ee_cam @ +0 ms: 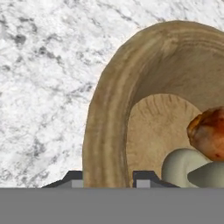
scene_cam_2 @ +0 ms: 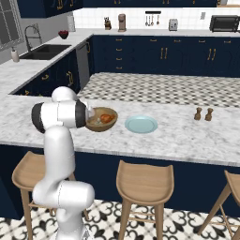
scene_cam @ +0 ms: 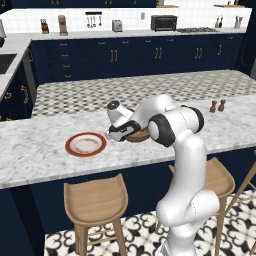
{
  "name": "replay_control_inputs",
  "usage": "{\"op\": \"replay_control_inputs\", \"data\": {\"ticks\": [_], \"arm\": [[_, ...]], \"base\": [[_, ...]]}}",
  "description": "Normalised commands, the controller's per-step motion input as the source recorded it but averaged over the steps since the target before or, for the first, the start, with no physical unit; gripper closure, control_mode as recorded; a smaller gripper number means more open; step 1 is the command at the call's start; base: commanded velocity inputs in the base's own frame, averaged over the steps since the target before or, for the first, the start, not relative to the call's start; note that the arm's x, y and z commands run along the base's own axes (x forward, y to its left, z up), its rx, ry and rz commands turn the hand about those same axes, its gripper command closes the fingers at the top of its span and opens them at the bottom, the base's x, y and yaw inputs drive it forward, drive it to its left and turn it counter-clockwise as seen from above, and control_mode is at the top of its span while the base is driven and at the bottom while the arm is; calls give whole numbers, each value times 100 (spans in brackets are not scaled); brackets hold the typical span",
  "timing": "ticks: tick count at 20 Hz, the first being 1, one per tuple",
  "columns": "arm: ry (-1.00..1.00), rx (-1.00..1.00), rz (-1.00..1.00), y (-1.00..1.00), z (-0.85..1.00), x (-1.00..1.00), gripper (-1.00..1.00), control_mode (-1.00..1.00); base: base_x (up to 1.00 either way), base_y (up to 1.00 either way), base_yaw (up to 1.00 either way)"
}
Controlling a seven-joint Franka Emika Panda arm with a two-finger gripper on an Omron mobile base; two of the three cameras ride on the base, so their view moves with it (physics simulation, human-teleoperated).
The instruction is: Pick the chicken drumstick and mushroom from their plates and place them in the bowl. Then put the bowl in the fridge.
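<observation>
My fingers straddle the bowl wall; bare counter lies left, drumstick and mushroom crowd inside.

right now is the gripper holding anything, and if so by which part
Yes: the gripper is shut on the wooden bowl, pinching its rim wall with one fingertip outside and one inside. The drumstick and mushroom lie in it.
</observation>
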Motion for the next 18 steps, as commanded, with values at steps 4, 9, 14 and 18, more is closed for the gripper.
{"op": "replay_control_inputs", "data": {"ticks": [4,9,14,18], "arm": [[0,0,0,-6,3,-6,100,-100],[-22,-4,14,0,70,-56,100,-100],[-12,-10,45,-3,91,-68,100,-100],[1,0,48,-26,94,-53,100,-100]], "base": [[0,0,0],[0,0,0],[0,0,0],[0,0,0]]}}
